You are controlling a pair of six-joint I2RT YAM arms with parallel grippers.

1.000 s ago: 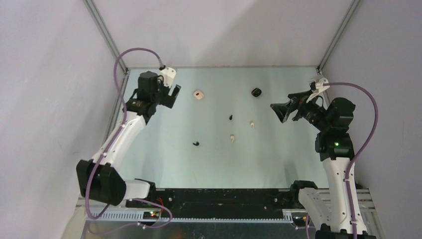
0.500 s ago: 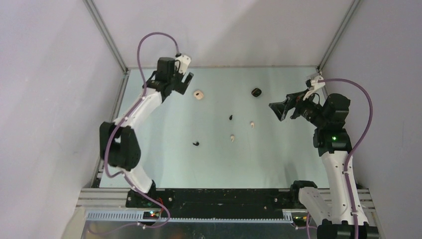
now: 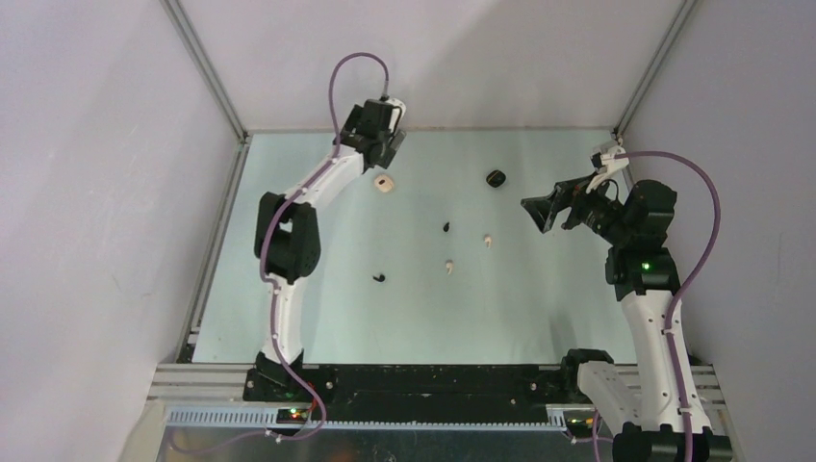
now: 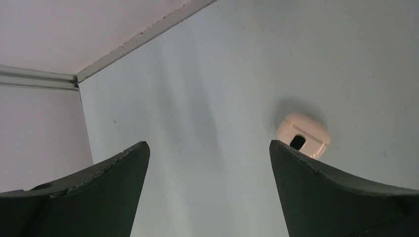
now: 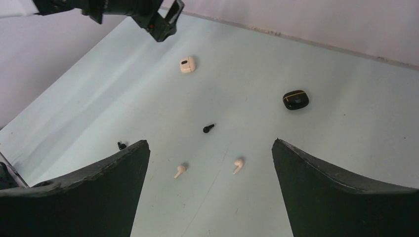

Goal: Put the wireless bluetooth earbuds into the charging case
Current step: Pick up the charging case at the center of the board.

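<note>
Logging approach stage, by judgement: no bud lifted, none seated, both tools empty.

Starting at left: left gripper [image 3: 385, 160] hanging over the far part of the table [image 3: 539, 308], jaws spread wide, nothing between. Lying just ahead of it and off toward its right finger [image 4: 336, 197], untouched: cream case [image 4: 302, 134]. Shows a dark slot on its upper face; cannot tell whether the lid is open or whether any socket is filled. Judged next for this tool: sidestep toward that finger to centre on the case, then descend to steady or open it.

Moving right, placing by the right gripper [image 3: 539, 217], likewise wide open and holding nothing:
- first black bud [image 5: 121, 145], loose on the table just beyond the tip of the finger at left of its wrist view;
- second black bud [image 5: 208, 129], ahead and roughly centred between the fingers;
- first cream bud [image 5: 179, 171] and second cream bud [image 5: 238, 165], closer in, inside the finger span, apart from each other;
- black case [image 5: 296, 99], ahead of the finger at right, looks shut along a pale seam; contents hidden.

Judged next here: drop onto one bud and pinch across the stem. Tiny part, so expect slip or roll.
</note>
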